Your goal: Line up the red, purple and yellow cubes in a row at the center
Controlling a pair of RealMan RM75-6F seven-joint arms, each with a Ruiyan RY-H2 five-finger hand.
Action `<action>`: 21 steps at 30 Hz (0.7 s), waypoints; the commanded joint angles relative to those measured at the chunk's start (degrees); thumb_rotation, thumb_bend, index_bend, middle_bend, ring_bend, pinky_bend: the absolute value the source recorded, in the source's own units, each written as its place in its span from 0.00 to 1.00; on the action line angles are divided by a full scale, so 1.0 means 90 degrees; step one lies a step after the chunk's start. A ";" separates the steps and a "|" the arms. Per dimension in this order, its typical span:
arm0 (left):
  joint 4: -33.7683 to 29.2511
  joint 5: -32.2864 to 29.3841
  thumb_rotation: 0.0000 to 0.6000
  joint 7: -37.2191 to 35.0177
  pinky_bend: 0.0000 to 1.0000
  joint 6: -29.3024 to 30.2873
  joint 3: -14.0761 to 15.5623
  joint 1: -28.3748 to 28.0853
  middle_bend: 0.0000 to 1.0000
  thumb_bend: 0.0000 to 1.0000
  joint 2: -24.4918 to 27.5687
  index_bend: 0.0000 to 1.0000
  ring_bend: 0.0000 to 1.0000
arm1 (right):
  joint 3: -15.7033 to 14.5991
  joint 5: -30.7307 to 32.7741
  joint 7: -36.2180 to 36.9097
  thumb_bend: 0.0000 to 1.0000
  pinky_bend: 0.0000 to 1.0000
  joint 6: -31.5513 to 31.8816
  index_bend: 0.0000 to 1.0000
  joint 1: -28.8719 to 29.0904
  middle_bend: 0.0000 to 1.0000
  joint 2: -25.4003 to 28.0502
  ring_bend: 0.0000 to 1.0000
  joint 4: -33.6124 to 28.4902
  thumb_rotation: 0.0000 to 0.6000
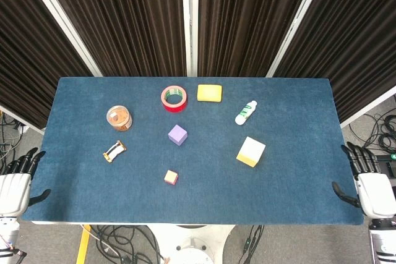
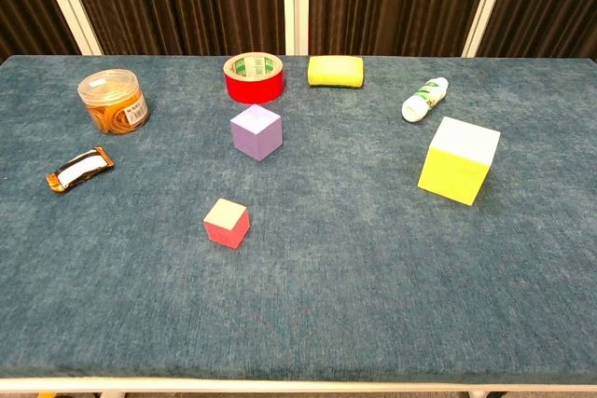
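Observation:
The small red cube (image 1: 171, 177) (image 2: 227, 223) sits near the table's front, left of centre. Behind it stands the purple cube (image 1: 177, 135) (image 2: 256, 131), close to the middle. The larger yellow cube (image 1: 250, 151) (image 2: 458, 160) rests to the right. My left hand (image 1: 17, 183) hangs open off the table's left front corner, fingers spread, holding nothing. Off the right front corner my right hand (image 1: 369, 183) is open too, far from every cube. Neither hand shows in the chest view.
On the blue table (image 1: 297, 122) a red tape roll (image 1: 174, 97), a yellow sponge (image 1: 210, 93) and a white bottle (image 1: 245, 112) lie along the back. A jar of rubber bands (image 1: 119, 117) and a small wrapped bar (image 1: 114, 151) sit at the left.

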 commanded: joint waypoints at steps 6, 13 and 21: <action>0.0090 0.0080 1.00 -0.0347 0.24 0.0029 0.0055 0.0057 0.20 0.16 -0.0014 0.18 0.20 | 0.0255 0.0650 -0.1190 0.16 0.00 -0.1388 0.00 0.0818 0.04 -0.0174 0.00 -0.0919 1.00; 0.0269 0.0154 1.00 -0.0609 0.24 -0.0016 0.0127 0.0080 0.20 0.16 -0.0077 0.18 0.20 | 0.0572 0.1796 -0.1897 0.15 0.00 -0.2559 0.00 0.1576 0.04 -0.0896 0.00 -0.0829 1.00; 0.0424 0.0192 1.00 -0.0832 0.24 -0.0090 0.0170 0.0081 0.20 0.16 -0.0097 0.18 0.20 | 0.0905 0.2923 -0.2021 0.14 0.00 -0.3441 0.00 0.2297 0.04 -0.1763 0.00 -0.0168 1.00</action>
